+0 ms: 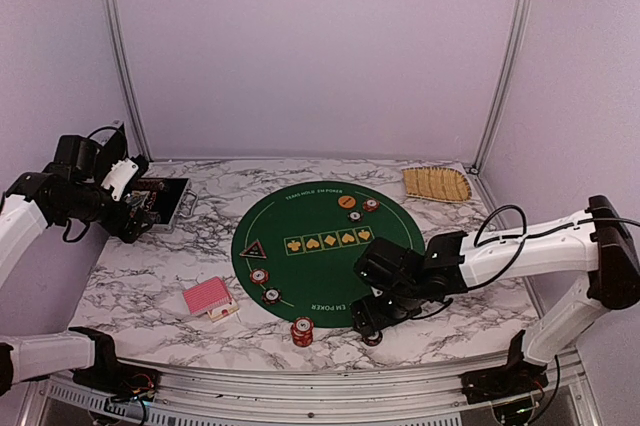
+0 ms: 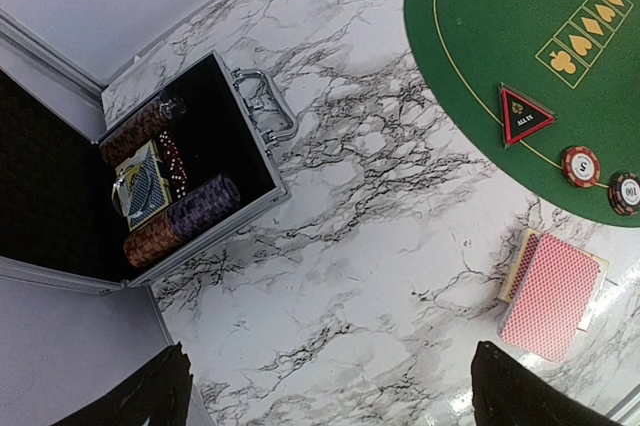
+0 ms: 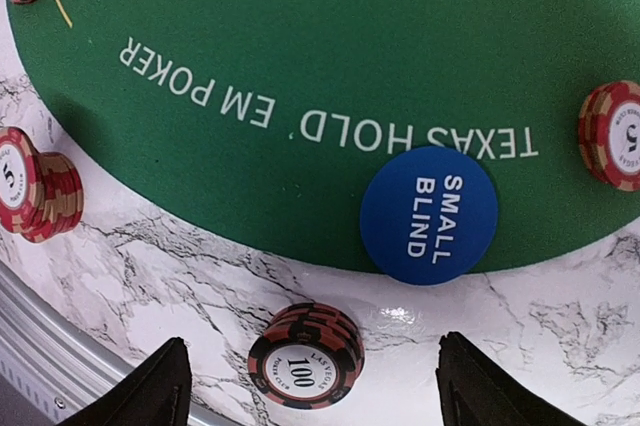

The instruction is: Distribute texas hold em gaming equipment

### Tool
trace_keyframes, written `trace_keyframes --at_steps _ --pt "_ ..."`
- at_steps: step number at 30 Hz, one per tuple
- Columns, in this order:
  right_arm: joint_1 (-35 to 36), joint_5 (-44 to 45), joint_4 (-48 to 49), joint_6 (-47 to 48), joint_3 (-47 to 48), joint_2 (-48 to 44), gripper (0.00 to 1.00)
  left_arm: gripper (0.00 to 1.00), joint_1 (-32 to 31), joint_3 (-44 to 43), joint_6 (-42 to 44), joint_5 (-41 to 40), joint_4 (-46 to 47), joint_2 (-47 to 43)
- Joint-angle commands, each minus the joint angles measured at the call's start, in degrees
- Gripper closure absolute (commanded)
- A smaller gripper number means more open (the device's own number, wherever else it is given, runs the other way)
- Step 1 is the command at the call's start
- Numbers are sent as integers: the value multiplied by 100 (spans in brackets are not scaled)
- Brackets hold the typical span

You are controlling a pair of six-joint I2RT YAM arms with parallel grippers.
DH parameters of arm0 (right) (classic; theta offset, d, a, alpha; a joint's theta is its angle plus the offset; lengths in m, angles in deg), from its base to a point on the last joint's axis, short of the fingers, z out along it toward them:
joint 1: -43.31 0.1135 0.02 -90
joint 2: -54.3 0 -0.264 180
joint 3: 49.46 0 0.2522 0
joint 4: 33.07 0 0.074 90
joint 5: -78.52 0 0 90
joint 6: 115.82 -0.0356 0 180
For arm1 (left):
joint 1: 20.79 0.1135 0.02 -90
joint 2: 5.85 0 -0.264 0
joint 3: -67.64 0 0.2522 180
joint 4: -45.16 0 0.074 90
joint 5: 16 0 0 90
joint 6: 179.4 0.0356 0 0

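Right wrist view: my right gripper (image 3: 308,371) straddles the 100 chip stack (image 3: 305,356), partway through the deal-out, I'd say.
Jaws wide either side of it at the frame's bottom, touching nothing; blue disc (image 3: 428,214) sits just above on the green mat (image 3: 300,26). Top view, lower left: cards (image 1: 207,296) on the bench (image 1: 160,256); more chips (image 2: 200,208) wait in the case (image 2: 262,171). My left gripper (image 2: 328,351) hangs released, empty.

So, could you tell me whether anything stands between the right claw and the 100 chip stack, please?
Nothing visible does. The 100 chip stack sits on the marble table between the open fingers of the right claw. The blue disc lies beyond it at the green mat's edge, apart from the stack.
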Motion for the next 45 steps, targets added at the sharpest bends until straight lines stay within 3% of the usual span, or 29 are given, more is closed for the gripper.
trace_keyframes --at_steps 1,16,30,41,45 --pt "53 -54 239 -156 -38 139 18 1 -19 -175 8 138 -104 44" --pt "79 -269 341 -112 -153 335 31 1 -19 -281 77 156 -239 86" --pt "88 -275 331 -112 -208 443 37 1 -19 -348 116 165 -312 81" --pt "88 -256 163 -74 -90 366 65 1 -19 -370 156 133 -319 73" --pt "88 -210 -78 -23 83 267 70 1 -19 -370 145 147 -319 73"
